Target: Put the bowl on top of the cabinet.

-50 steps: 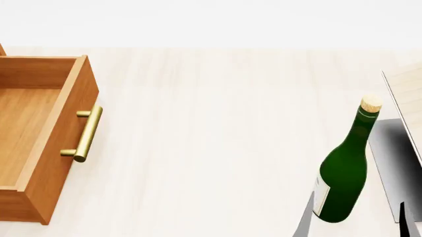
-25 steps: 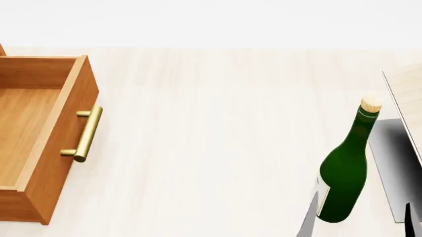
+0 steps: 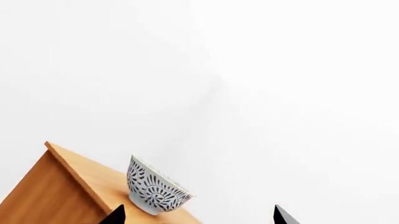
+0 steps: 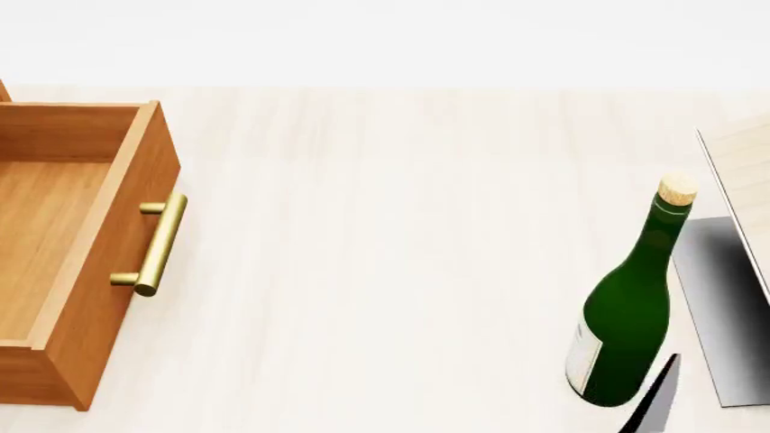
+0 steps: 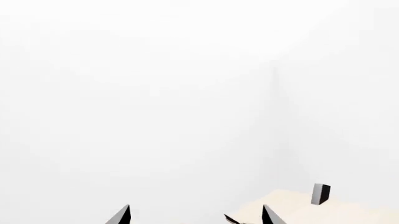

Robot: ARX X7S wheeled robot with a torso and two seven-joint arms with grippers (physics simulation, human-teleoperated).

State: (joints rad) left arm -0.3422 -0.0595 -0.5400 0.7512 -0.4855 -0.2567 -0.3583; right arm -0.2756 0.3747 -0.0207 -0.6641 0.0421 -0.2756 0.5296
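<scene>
In the left wrist view the left gripper [image 3: 196, 217] is being held spread and empty, its two dark fingertips flanking open air; just beyond them the bowl [image 3: 156, 186] is being seen resting upright on the cabinet [image 3: 59, 196] top, slightly toward one fingertip; the right gripper [image 5: 194, 215] is likewise being held spread, far off.

An open drawer [image 4: 72, 244] of orange-brown wood stands out at the left edge of the pale wooden table [image 4: 398, 253]. Its inside shows nothing in it, and its front carries a brass-coloured bar handle [image 4: 158, 244]. Near the right edge, a green bottle [image 4: 628, 316] with a cork stands upright. Just beside it, at the right, lies a dark grey base [image 4: 728, 307] with a pale slanted board [image 4: 744, 180] above. A dark, thin part [image 4: 655, 401] shows near the bottom of the bottle; what it is cannot be told.
</scene>
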